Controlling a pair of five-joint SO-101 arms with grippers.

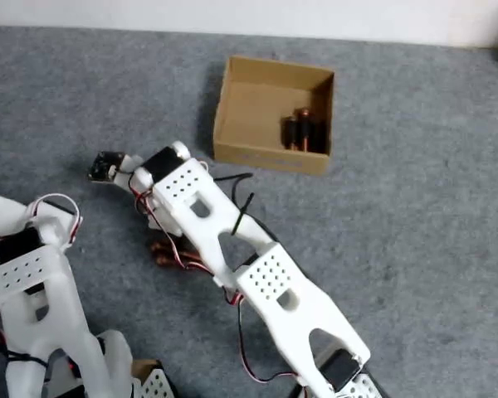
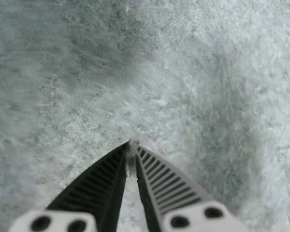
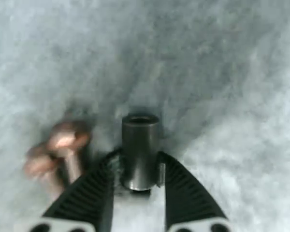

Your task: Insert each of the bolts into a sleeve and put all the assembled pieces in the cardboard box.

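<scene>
**A:** Quick progress check: what's in the open brown cardboard box (image 1: 270, 156)?

**B:** Some assembled pieces (image 1: 303, 131), dark sleeves with copper bolt ends, bunched against the box's right-hand wall. Looks like two or so, but I can't count them for sure.

**A:** So part of it is done. What's outside the box?

**B:** The right gripper (image 3: 137, 162) is clamped on a dark metal cylindrical sleeve (image 3: 140, 140). It grips the lower half, and the open end points away from the wrist. The bore looks dark and empty, so I'd say no bolt is in yet. That gripper sits low over the grey felt-covered counter (image 1: 415, 249), off to the left of the box.

**A:** And the bolts?

**B:** There are loose copper-coloured bolts (image 3: 58, 145) on the counter just beside the held sleeve, not touching it. They're blurred, so more than one, but I can't give a number. From above they lie under the right arm.

**A:** What about the left arm?

**B:** The left gripper (image 2: 132, 147) is pinched together, tips meeting with nothing between them. It's over the counter at the near left, well apart from the box.

**A:** What's your verdict?

**B:** Roughly midway. This sleeve needs a bolt and then goes into the box, and the remaining loose bolts need pairing and boxing too.
</scene>
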